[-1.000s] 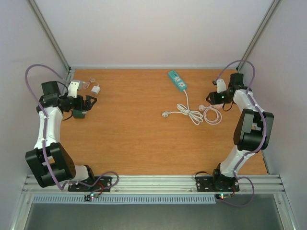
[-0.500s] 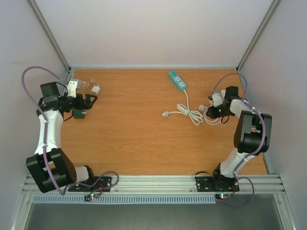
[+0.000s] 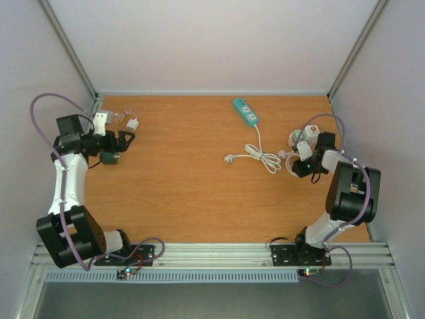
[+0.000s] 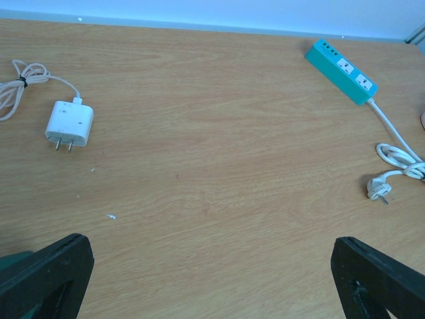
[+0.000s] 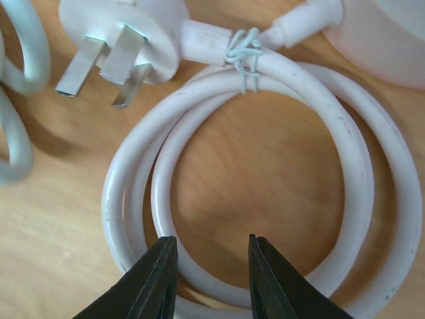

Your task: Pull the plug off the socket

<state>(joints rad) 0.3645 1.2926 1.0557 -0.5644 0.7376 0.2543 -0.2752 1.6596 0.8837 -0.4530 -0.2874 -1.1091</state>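
The white cord (image 5: 129,199) seems pinched by the right gripper (image 5: 210,249) at the frame's bottom; the plug (image 5: 126,30) is seen upper left.

Both arms (image 3: 66,183) are black and white, trailed by looping purple cables (image 3: 41,97).

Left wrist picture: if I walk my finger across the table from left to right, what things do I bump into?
bundled thin cable → white charger → teal power strip → loose white plug
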